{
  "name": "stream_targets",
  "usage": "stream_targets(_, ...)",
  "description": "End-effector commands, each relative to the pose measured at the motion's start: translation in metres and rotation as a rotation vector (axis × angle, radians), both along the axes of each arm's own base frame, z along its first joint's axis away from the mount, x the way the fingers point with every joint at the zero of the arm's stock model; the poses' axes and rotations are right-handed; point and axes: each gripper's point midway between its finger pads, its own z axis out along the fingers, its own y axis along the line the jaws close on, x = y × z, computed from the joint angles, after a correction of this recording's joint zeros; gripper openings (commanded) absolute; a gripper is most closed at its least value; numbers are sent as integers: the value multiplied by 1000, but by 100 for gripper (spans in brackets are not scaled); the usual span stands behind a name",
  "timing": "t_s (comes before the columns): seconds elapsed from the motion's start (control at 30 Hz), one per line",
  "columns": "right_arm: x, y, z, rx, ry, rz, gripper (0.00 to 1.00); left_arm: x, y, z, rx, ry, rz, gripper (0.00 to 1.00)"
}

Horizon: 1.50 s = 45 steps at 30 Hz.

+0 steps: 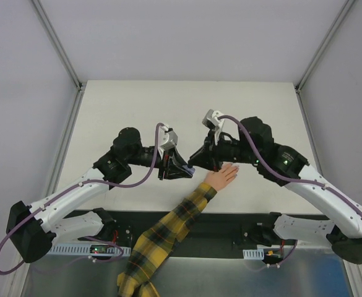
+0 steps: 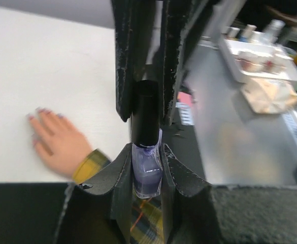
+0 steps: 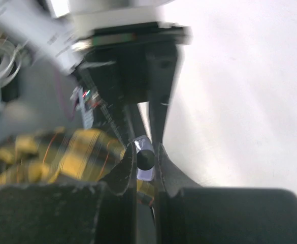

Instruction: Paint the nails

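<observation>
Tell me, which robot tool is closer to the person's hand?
The right. The right tool grips the cap just beyond the hand; the left tool holds the purple bottle farther off, beside the wrist.

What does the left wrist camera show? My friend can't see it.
The left end effector grips a small purple bottle while the right end effector clamps its black cap. A peach-skinned hand in a yellow plaid sleeve lies on the white table.

Nails (image 2: 39,110) tiny, faint purplish, blurred; on spread hand (image 2: 62,145) lying palm-down, white table (image 2: 46,61).
</observation>
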Motion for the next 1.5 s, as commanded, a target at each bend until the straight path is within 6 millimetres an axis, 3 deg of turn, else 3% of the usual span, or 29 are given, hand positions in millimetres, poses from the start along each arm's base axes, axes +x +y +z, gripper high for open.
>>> stream_targets(0.0, 73, -15, -37, 8, 203, -826, 1, 81, 14, 16, -29, -170, 485, 0)
stream_targets(0.03, 67, -22, -54, 15, 269, -950, 1, 85, 17, 13, -22, -172, 512, 0)
stream_targets(0.07, 51, 7, -37, 171, 314, -904, 1, 87, 18, 13, -22, -175, 526, 0)
stream_targets(0.1, 54, 8, -39, 206, 317, -951, 1, 85, 19, 15, -27, -187, 517, 0)
stream_targets(0.2, 60, 19, -42, 93, 251, -968, 1, 78, 14, 14, -29, -181, 465, 0)
stream_targets(0.27, 61, 19, -21, 70, 199, -938, 1, 73, 12, 17, -35, -179, 428, 0)
stream_targets(0.37, 58, 21, -8, 82, 188, -894, 18, 64, 8, 19, -41, -179, 366, 0)
stream_targets(0.4, 55, 21, -6, 66, 163, -852, 31, 61, 7, 18, -39, -177, 343, 0)
stream_targets(0.5, 47, 13, 7, 45, 85, -762, 53, 45, 4, 23, -56, -175, 245, 0)
stream_targets(0.6, 36, 1, 20, 29, 21, -661, 67, 29, 2, 28, -73, -168, 145, 0)
stream_targets(0.7, 21, -4, 27, 22, -51, -497, 73, 8, 1, 31, -93, -140, 6, 0)
stream_targets(0.77, 15, -9, 31, 28, -101, -403, 72, -7, 1, 35, -116, -113, -97, 0)
stream_targets(0.9, -27, 3, 36, 86, -84, -79, 67, -22, 4, 39, -139, -87, -210, 0)
stream_targets(1.07, -23, 4, 39, 112, -70, -22, 48, -29, 5, 39, -144, -77, -257, 0)
stream_targets(1.33, -21, 10, 32, 108, -29, 35, 42, -32, 6, 38, -140, -65, -291, 0)
stream_targets(1.47, -22, 12, 28, 104, -18, 53, 25, -31, 5, 38, -142, -63, -281, 0)
